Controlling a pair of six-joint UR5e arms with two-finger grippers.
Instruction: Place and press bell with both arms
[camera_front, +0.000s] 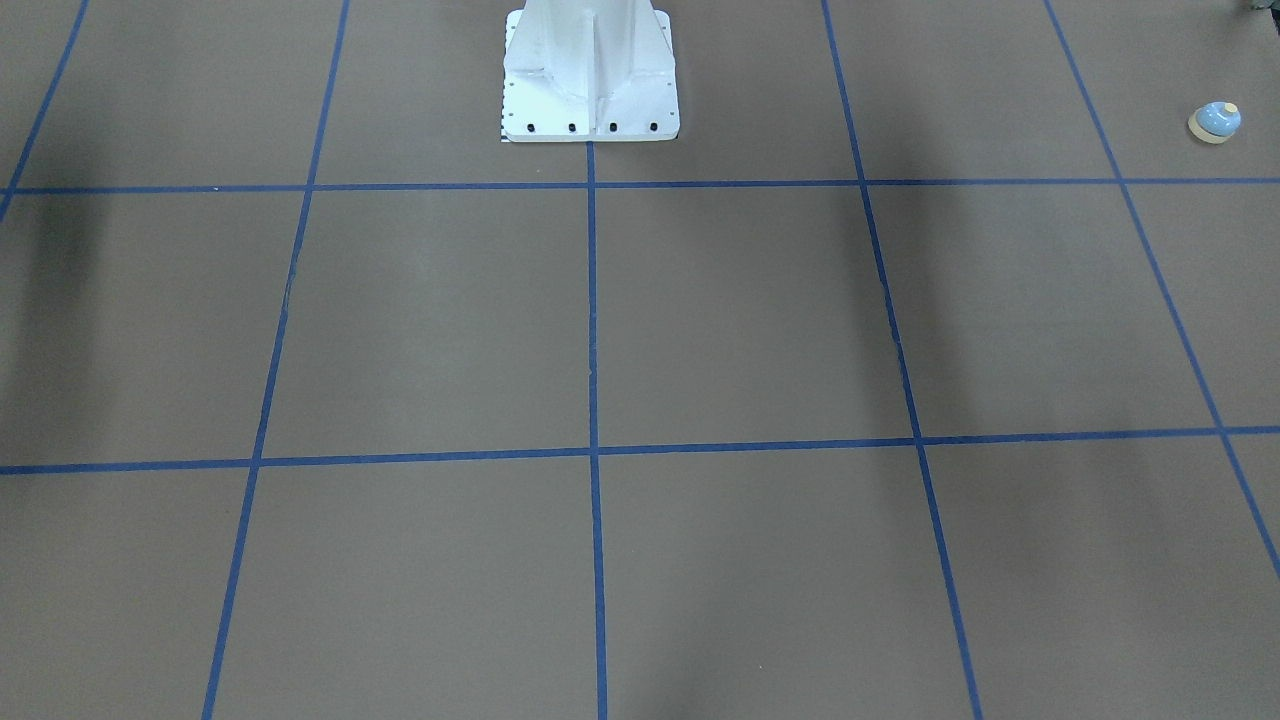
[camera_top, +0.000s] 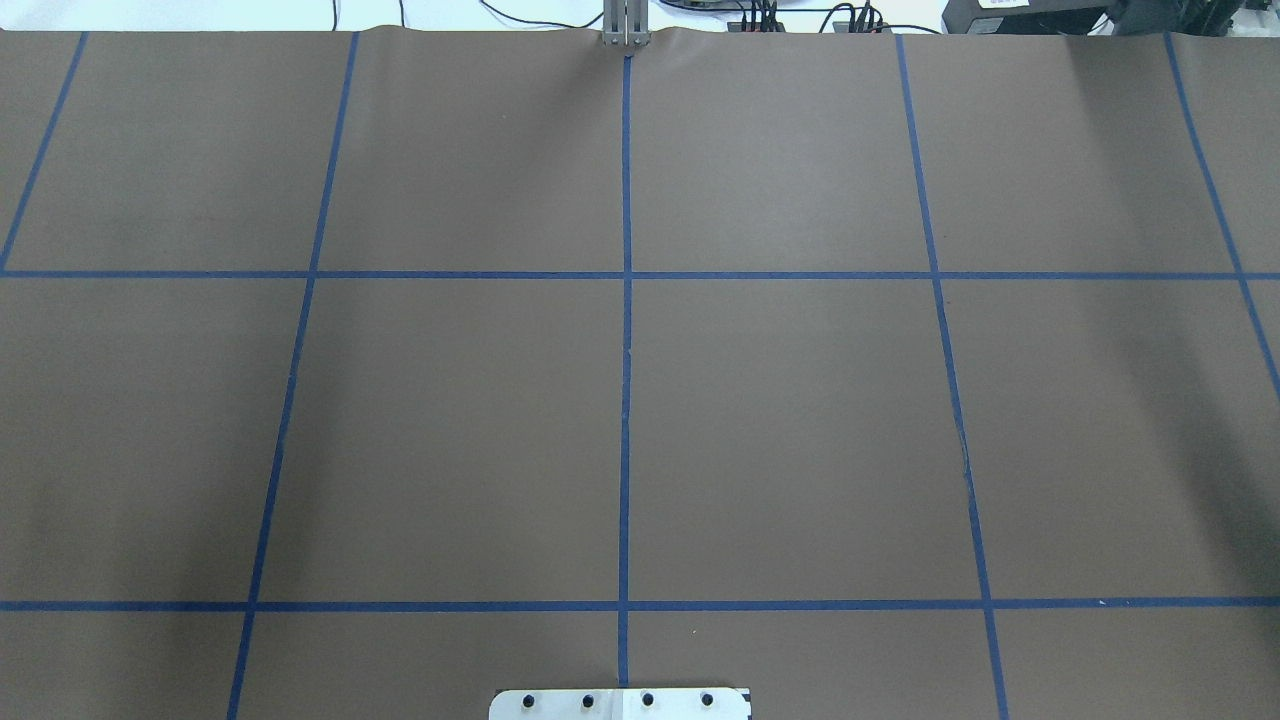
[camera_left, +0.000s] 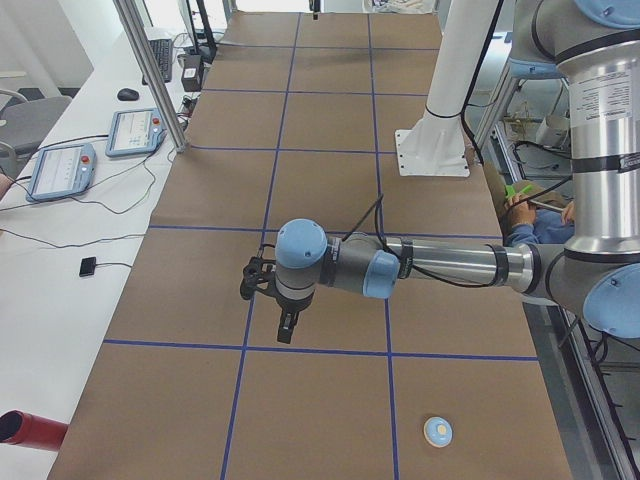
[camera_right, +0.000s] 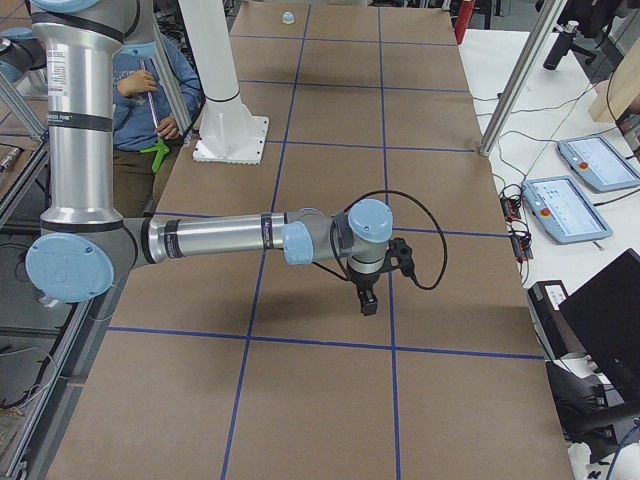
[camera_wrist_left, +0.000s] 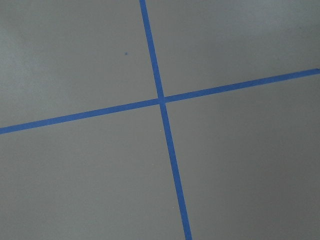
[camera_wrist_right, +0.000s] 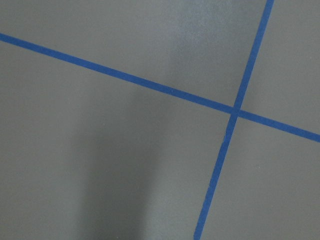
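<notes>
The bell (camera_front: 1215, 122) seems light and smooth; I'd grab its base. Is the left gripper (camera_left: 287, 328) or right gripper (camera_right: 367, 302) open? I can't tell.

front: steeply down, facing pedestal (camera_front: 590, 70) | overhead: opposite side, shares pedestal | wrists: close, downward

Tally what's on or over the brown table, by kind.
bell: 1
robot arms: 2 (left arm, right arm)
white pedestal: 1
Total: 4
</notes>
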